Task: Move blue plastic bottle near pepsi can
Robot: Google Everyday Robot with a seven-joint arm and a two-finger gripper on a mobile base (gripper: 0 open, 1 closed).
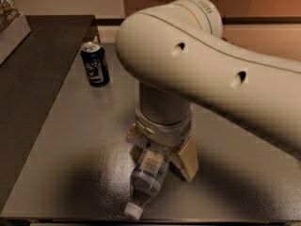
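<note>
At the far left a darker counter [33, 79] adjoins the grey worktop [70, 164]. The pepsi can [95, 64] stands upright near the worktop's back left corner, with bare surface all around it.

The blue plastic bottle [148, 178] lies on its side near the front edge, well apart from the can. Its white cap [133, 211] points toward 7 o'clock and its base toward 1 o'clock. Seen from the bottle, the can is at about 11 o'clock.

The hand [160, 161] hangs straight down over the bottle's base end, below the thick white arm [211, 74] that fills the right of the view. Its fingers are spread to either side of the bottle. The right-side finger [186, 158] stands clear of the plastic with a dark gap between them, so nothing looks gripped yet.

The step in hand appears to be the grasp, with the hand set over the bottle but not clamped on it. The next move calls for pinching the bottle firmly, since a round, smooth body may roll or slip. Then it should be carried toward 11 o'clock and set down just beside the can without knocking it.
</note>
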